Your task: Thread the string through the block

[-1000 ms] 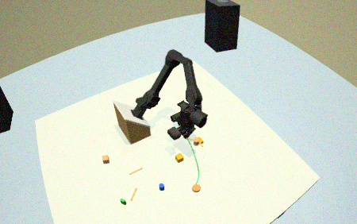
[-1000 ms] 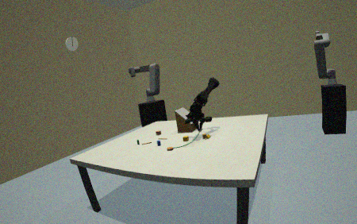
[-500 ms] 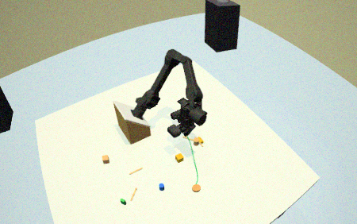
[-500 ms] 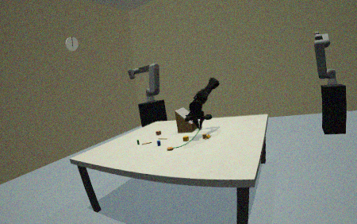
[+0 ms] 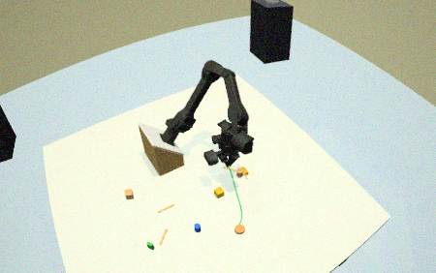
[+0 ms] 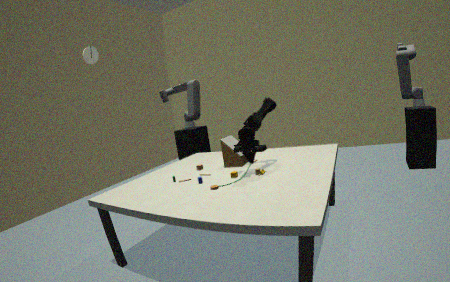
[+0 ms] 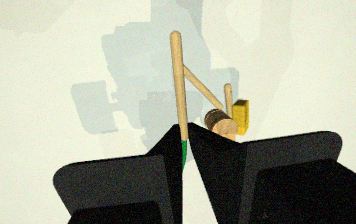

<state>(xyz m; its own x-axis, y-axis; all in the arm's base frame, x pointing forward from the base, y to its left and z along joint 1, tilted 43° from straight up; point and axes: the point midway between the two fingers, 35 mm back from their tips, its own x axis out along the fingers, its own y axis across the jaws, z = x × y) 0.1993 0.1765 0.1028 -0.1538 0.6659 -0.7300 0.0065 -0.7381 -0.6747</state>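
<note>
green string [image 5: 236, 194] [image 6: 237, 182] [image 7: 184, 152] trails from the stick [image 7: 178, 85], gripped by its tail in the clenched jaws [image 5: 229, 165] [image 6: 252, 162], presumably leaving its tip free for threading.

String [image 5: 235, 189] [image 6: 235, 182] [image 7: 184, 150] green. Button [image 5: 239, 228] [image 6: 214, 187] orange-brown. Held stick [image 7: 179, 85] plain tan. Short cylinder near tabletop [image 5: 291, 203] [image 6: 280, 205] middle blue [image 5: 197, 227] [image 6: 200, 180]; tabletop cream. Hand [image 5: 230, 164] [image 6: 251, 161] [image 7: 183, 128] black.

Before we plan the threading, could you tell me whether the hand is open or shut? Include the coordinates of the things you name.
Shut: its fingertips pinch the stick [image 7: 178, 85] where the string [image 7: 184, 150] starts.
</note>
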